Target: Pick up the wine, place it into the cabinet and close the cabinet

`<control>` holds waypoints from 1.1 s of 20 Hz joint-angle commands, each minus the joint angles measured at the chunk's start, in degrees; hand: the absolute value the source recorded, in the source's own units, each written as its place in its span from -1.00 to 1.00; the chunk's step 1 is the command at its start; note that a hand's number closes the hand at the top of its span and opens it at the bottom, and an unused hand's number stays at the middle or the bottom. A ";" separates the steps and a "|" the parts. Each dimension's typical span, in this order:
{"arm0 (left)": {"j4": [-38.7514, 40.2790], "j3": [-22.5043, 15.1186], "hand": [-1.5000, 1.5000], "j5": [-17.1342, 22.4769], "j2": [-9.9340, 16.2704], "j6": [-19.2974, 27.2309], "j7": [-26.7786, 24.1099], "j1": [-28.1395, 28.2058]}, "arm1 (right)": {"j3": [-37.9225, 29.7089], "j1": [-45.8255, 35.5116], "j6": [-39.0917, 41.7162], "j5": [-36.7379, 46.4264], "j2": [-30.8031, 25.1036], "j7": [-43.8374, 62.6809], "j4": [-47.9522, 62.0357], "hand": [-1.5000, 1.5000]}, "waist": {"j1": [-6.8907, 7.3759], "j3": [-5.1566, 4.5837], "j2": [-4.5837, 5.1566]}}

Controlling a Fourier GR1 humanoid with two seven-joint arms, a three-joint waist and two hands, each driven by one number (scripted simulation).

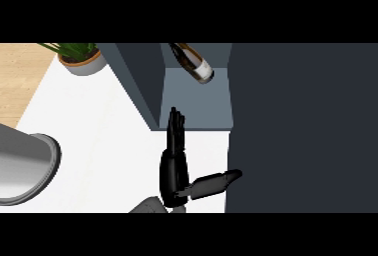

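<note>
**Wine is in the cabinet, door still to close**

The dark glass wine bottle with the pale label point(193, 62) lies inside the dark grey cabinet point(193, 102), up at the back of the open compartment. It looks released; nothing of mine touches it.

One black hand point(175, 165) shows at the cabinet mouth. Fingers point(176, 125) straight, pointing into the opening, thumb point(215, 182) splayed toward the dark door panel point(303, 125) on the view's right. Open, holding nothing. I judge it my right hand, but only one forearm shows, so that is not certain. The other hand is out of view.

Step in hand, as I read it: pull clear, then shut the door. To do it well: back the fingers fully out of the opening first, get flat fingers behind the door's free edge, push in one smooth arc, keep the thumb out of the closing gap.

Bottle axis runs diagonally: neck toward upper left, base toward lower right and nearer me. It looks tilted, not upright.

Also there: white desk point(96, 130), potted plant point(80, 57), grey round vessel point(22, 167).
</note>
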 commanded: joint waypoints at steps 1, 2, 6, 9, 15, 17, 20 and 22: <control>-14.26 -4.60 -1.00 -3.88 4.14 9.16 4.41 5.21 | 0.13 2.32 1.10 0.28 0.54 -1.71 -2.70 -1.00 | 0.45 0.02 -0.15; -15.09 -5.22 -1.00 -4.32 5.24 8.53 3.25 7.90 | -3.28 4.23 0.28 -5.51 -1.63 3.80 -8.63 -1.00 | 0.06 0.01 -0.26; -19.88 -7.06 -1.00 -8.56 3.95 12.23 3.28 11.78 | 2.08 2.47 -0.59 0.83 0.46 2.84 -6.46 -1.00 | 0.18 -0.03 -0.06; -25.13 -7.18 -1.00 -9.05 8.12 7.49 5.09 14.56 | -3.00 2.30 1.50 -5.43 -1.72 2.76 -6.46 -1.00 | -0.03 -0.02 0.00; -34.30 -9.03 -1.00 -10.77 17.46 5.73 8.56 17.77 | 1.30 3.93 2.78 -7.64 -0.81 6.01 -7.58 1.00 | -0.19 0.00 -0.07; -31.16 -7.63 -1.00 -10.37 15.85 1.37 3.70 20.93 | -0.11 1.40 4.80 -10.05 -2.45 6.53 -4.46 1.00 | -0.05 -0.04 0.08; -38.50 -11.57 -1.00 -12.11 22.15 2.31 5.80 23.84 | 0.16 2.02 5.88 -10.14 -3.49 8.22 -6.31 1.00 | -0.04 -0.01 -0.08; -37.82 -7.82 -1.00 -9.91 23.87 -3.24 4.22 25.09 | 1.32 2.60 7.37 -6.71 -2.27 4.55 -5.07 1.00 | 0.00 -0.04 0.06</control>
